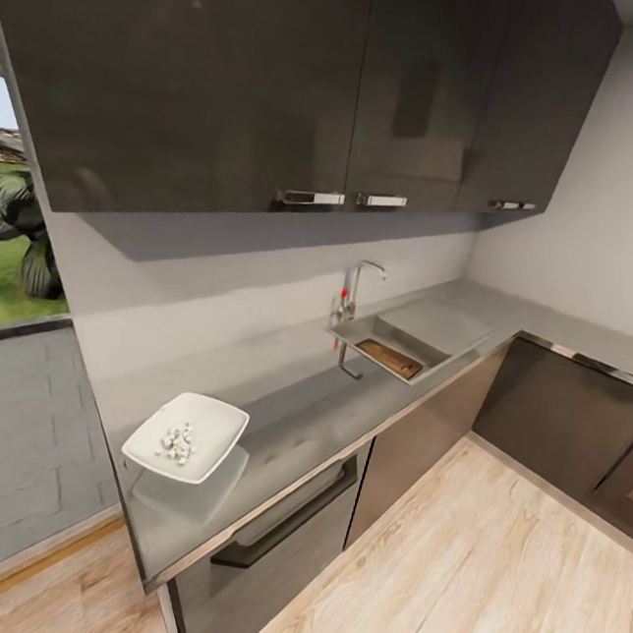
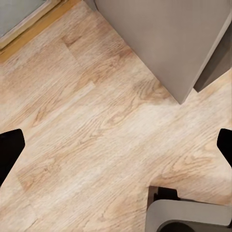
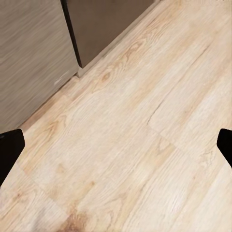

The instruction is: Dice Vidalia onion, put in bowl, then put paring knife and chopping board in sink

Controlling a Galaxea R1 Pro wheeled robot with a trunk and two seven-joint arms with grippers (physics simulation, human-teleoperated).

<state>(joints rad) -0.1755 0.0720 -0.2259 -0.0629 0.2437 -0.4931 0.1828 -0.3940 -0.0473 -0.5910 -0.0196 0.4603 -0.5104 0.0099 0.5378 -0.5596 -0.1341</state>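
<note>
In the head view the grey countertop [image 1: 325, 407] runs along the wall. The white square bowl [image 1: 186, 436] stands at its near left end with a little heap of diced onion [image 1: 178, 444] inside. Farther along, the steel sink [image 1: 349, 336] holds the brown chopping board [image 1: 389, 358] under the chrome tap [image 1: 352, 291]. I cannot make out the paring knife at this distance. My left gripper [image 2: 116, 150] and right gripper [image 3: 116, 147] both hang open over the wooden floor, holding nothing, well away from the counter.
Dark wall cabinets [image 1: 287, 75] hang above the worktop, and dark cabinet fronts [image 1: 419, 448] with a handled drawer front [image 1: 280, 530] stand below it. The worktop turns a corner at the right [image 1: 591, 340]. Light wooden floor [image 1: 483, 575] spreads in front. A grey part of my base [image 2: 188, 215] shows by the left gripper.
</note>
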